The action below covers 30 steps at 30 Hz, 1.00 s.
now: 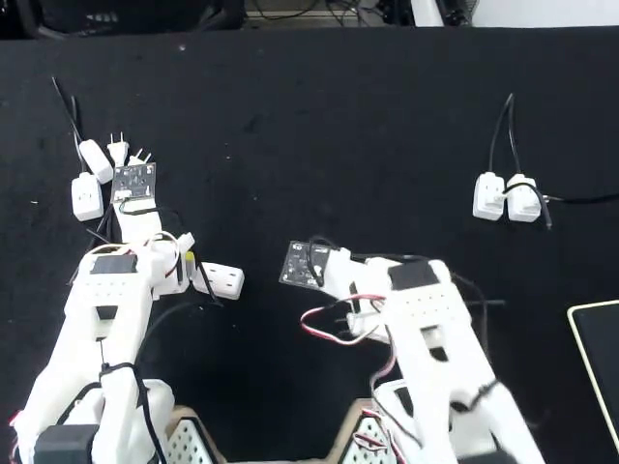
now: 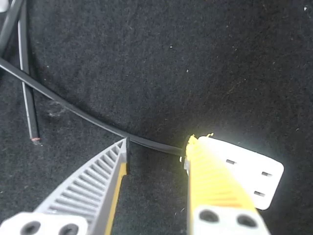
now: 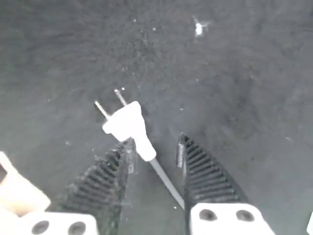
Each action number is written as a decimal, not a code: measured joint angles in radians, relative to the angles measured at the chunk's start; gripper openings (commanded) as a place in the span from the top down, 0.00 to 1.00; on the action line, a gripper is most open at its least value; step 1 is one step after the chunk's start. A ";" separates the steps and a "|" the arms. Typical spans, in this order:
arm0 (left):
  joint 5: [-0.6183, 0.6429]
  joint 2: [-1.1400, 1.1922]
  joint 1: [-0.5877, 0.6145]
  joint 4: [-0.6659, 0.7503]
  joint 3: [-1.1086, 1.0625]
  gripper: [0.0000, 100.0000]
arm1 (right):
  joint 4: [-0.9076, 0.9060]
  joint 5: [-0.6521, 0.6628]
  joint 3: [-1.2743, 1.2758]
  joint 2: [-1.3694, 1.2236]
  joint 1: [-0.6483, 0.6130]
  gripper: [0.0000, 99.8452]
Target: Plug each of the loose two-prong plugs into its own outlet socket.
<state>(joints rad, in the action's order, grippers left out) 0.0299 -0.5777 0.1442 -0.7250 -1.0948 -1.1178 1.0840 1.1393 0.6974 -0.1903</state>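
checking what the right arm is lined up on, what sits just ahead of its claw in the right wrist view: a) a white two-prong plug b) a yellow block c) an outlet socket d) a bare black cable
a: a white two-prong plug lies on the black table just ahead of the right claw, prongs pointing away from it, its cord running back between the open fingers.

Matte black cloth worktop. White plastic two-prong plug, silvery prongs. White rectangular outlet socket block on thin black cable. Left gripper ribbed grey and yellow; right gripper ribbed black.
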 measured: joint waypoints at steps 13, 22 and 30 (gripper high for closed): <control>0.000 0.000 0.000 0.000 0.000 0.80 | 0.063 0.091 0.235 0.192 -0.061 0.86; 0.000 0.000 0.000 0.000 0.000 0.80 | 0.135 0.091 0.258 0.175 -0.064 0.86; 0.000 0.000 0.000 0.000 0.000 0.80 | 0.204 0.091 0.256 0.175 -0.058 0.86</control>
<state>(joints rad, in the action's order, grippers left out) 0.0299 -0.5777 0.1442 -0.7250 -1.0948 -0.9137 1.1745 1.3955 0.8723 -0.2486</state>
